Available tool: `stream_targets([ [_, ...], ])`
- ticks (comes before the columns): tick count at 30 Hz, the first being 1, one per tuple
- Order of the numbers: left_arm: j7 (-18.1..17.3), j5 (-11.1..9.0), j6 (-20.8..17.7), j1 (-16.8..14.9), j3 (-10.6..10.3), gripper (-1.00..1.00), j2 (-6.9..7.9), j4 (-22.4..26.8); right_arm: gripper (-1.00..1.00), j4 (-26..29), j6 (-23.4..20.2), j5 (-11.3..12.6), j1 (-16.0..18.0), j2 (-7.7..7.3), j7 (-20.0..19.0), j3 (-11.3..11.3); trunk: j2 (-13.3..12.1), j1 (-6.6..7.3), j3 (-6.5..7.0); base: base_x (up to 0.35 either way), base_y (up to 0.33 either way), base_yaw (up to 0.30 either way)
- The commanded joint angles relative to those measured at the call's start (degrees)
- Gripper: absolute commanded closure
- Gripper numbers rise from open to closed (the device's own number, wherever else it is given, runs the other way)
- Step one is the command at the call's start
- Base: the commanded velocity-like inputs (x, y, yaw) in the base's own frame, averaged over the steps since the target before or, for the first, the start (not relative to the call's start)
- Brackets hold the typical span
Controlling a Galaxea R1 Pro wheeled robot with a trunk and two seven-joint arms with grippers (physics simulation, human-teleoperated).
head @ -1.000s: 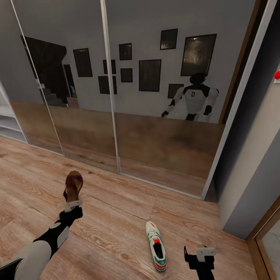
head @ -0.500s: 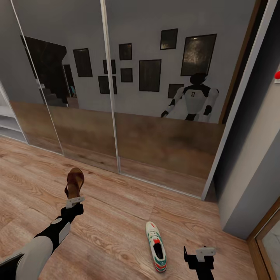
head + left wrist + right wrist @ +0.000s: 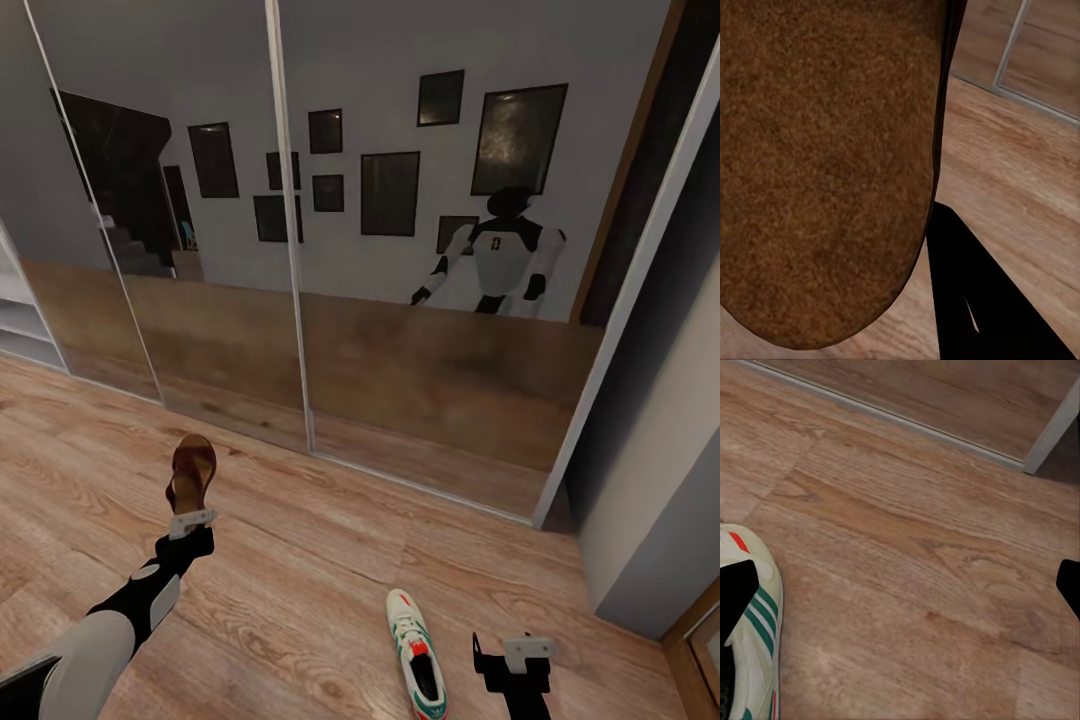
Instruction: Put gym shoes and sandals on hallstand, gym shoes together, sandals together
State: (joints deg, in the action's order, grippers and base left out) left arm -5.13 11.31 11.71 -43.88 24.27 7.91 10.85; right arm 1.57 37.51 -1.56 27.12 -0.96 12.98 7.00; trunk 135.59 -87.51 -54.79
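Left claw (image 3: 190,522) clamps a brown sandal (image 3: 191,472); right claw (image 3: 512,655) gapes wide beside a sneaker (image 3: 420,668).

one sandal (image 3: 191,472), one gym shoe (image 3: 418,670), two claws (image 3: 192,521) (image 3: 510,652)

Corridor floor (image 3: 300,570): I see open planks between my left gripper (image 3: 190,522), carrying a sandal (image 3: 191,470), and the gym shoe (image 3: 418,655) just beside my right gripper (image 3: 510,655). Mirrored doors (image 3: 420,300) block ahead; grey wall (image 3: 660,500) bounds right.

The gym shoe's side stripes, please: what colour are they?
Green, on the cream-white gym shoe; clearest in the right wrist view.
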Motion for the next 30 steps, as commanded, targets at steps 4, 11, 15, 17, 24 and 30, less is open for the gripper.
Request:
stream_targets([
  [4, -0.27, 0.67, 0.3, 0.19, 0.51, 1.0, 0.0, -0.04, -1.0, -0.05, 0.02, -0.16, 0.03, 0.0, 0.56, 0.47, 0.02, 0.01, -0.05, 0.016, 0.008, 0.0],
  [11, -0.23, 0.65, 0.31, 0.22, 0.71, 1.0, -0.06, -0.04, -1.0, -0.06, 0.02, -0.12, 0.03, 0.0, 0.56, 0.47, 0.02, 0.01, -0.05, 0.09, 0.051, 0.0],
  [15, -0.28, 0.6, 0.39, 0.27, 0.59, 1.0, -0.01, -0.04, -1.0, -0.06, 0.02, -0.11, 0.03, 0.0, 0.56, 0.47, 0.02, 0.01, -0.05, 0.044, 0.03, 0.0],
  [17, -0.3, 0.62, 0.48, 0.27, 0.61, 1.0, -0.04, -0.03, -1.0, -0.07, 0.02, -0.11, 0.03, 0.0, 0.56, 0.47, 0.02, 0.01, -0.05, 0.014, 0.009, 0.0],
  [24, -0.5, 0.59, 0.47, 0.28, 0.68, 1.0, -0.08, 1.68, -1.0, -0.04, 0.02, -0.11, 0.03, 0.0, 0.56, 0.44, 0.02, 0.01, -0.05, 0.004, 0.003, 0.0],
  [30, -0.98, 0.56, 0.14, 0.28, 0.76, 1.0, -0.13, 3.59, -1.0, 0.0, 0.02, -0.08, 0.03, 0.0, 0.62, 0.36, 1.22, -0.65, -0.66, 0.0, 0.0, 0.0],
])
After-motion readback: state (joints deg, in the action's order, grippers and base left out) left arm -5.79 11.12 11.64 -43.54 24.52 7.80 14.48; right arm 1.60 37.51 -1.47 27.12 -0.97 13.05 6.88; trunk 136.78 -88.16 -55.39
